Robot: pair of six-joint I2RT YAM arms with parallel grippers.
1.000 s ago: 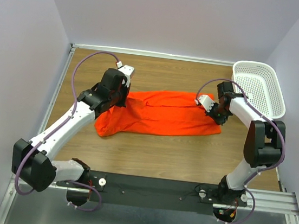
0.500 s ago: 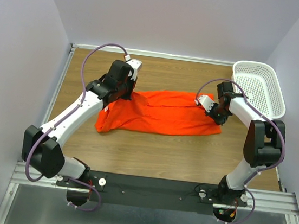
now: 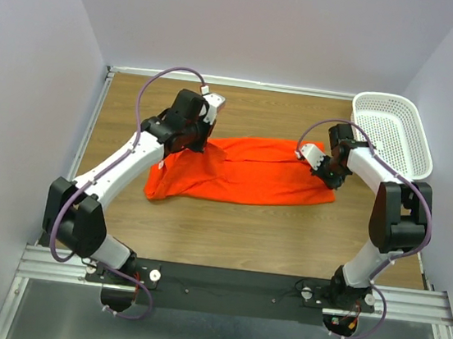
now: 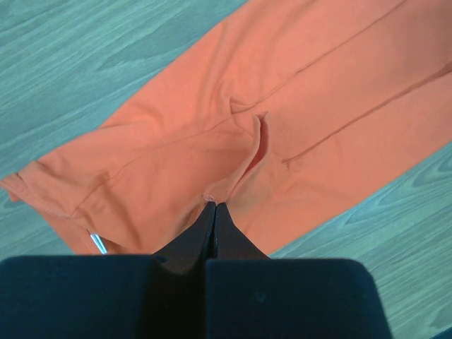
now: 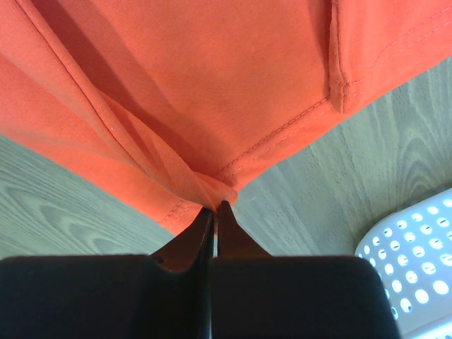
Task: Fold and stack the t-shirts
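1. Top view: the t-shirt (image 3: 243, 171) lies as a long band across the middle of the worktop (image 3: 244, 229). One arm is at each end, likely so the right holds the cloth down while the left moves its raised end. The arms hide both grips. The basket (image 3: 392, 132) waits at the far right corner.
2. Left wrist view: the left jaws are together, pinching a raised ridge of cloth. A white sliver (image 4: 97, 244), perhaps the label, is half hidden.
3. Right wrist view: the right jaws are clamped on a thin gather at the hem corner. How many layers they hold is unclear.
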